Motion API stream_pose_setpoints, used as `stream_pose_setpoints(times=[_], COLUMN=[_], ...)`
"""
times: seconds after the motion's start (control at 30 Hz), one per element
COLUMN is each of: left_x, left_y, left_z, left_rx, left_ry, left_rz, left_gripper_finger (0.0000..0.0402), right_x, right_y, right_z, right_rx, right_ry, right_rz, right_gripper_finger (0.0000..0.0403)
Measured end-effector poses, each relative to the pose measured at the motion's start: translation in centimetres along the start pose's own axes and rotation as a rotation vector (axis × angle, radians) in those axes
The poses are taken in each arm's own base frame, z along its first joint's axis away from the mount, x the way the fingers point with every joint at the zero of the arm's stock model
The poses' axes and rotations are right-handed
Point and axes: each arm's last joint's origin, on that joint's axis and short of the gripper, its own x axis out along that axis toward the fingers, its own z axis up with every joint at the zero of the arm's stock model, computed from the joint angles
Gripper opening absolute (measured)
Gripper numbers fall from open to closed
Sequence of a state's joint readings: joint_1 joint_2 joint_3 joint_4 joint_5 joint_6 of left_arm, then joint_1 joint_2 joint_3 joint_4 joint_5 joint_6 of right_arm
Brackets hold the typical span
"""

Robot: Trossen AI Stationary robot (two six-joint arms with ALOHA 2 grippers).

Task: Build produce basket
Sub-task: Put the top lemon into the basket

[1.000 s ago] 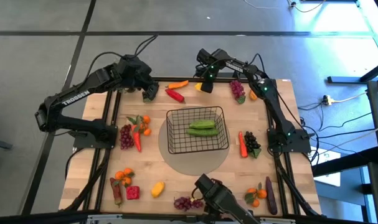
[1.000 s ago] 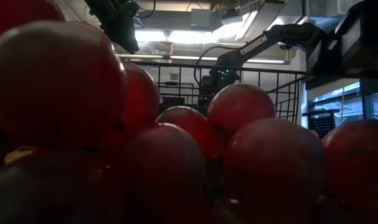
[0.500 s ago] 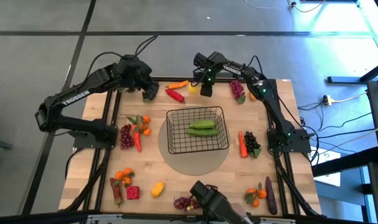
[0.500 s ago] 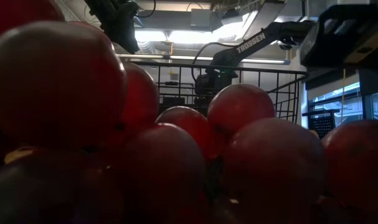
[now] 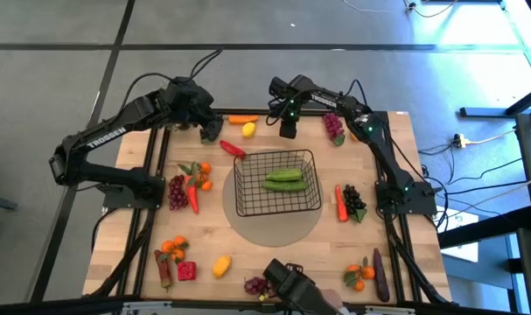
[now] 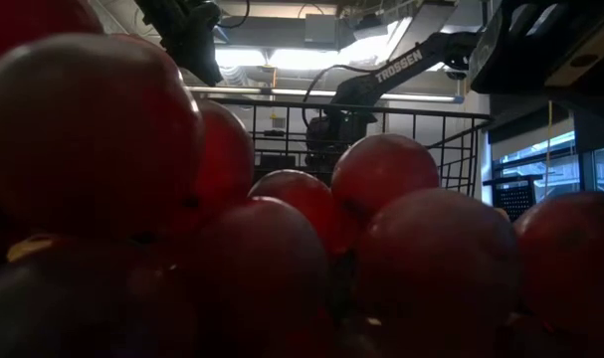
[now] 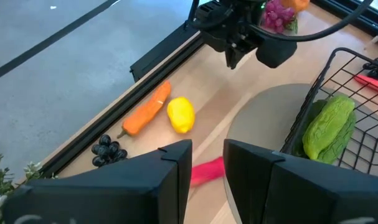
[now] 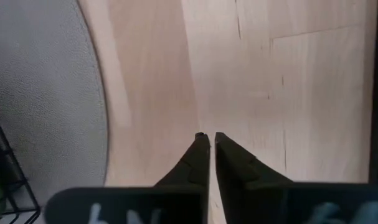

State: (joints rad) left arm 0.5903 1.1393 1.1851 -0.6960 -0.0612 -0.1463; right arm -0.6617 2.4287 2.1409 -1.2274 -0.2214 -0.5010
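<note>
Red pepper (image 5: 233, 148) just beside left gripper (image 5: 212, 131), at four o'clock from it in the high view, long axis ten-to-four, on wood at ten o'clock of basket (image 5: 310, 156). Left fingers narrowly parted, apparently gripping nothing. Right gripper (image 5: 288, 131) at twelve o'clock of basket, pinched together on nothing above bare table. Lemon (image 5: 248, 129) midway between both.

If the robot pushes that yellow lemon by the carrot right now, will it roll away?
Probably a little. The lemon is rounded and lies loose on the smooth wooden table, so a nudge could set it rolling. It is oval with pointed ends, so it would likely wobble and curve rather than run straight. The carrot beside it might stop it on that side.
</note>
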Motion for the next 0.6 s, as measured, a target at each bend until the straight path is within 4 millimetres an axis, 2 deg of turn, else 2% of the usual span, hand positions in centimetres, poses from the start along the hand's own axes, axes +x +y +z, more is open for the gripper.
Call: stream_pose_setpoints(times=[0.1, 0.27, 0.4, 0.6], left_x=[0.0, 0.0, 0.0, 0.0], left_y=[0.0, 0.0, 0.0, 0.0], left_z=[0.0, 0.0, 0.0, 0.0], left_rx=[-0.001, -0.006, -0.007, -0.007], left_ry=[0.000, 0.000, 0.000, 0.005], left_rz=[0.000, 0.000, 0.000, 0.000], left_gripper_finger=[0.0081, 0.0081, 0.0081, 0.0081], right_x=[-0.7, -3.1, -4.7, -5.0], right_y=[0.2, 1.1, 1.9, 3.5], right_z=[0.4, 2.0, 3.4, 5.2], right_rx=[-0.009, -0.055, -0.184, -0.354], right_ry=[-0.019, -0.101, -0.186, -0.297], right_rz=[-0.012, -0.054, -0.105, -0.112], right_gripper_finger=[0.0041, 0.0082, 0.0118, 0.0165])
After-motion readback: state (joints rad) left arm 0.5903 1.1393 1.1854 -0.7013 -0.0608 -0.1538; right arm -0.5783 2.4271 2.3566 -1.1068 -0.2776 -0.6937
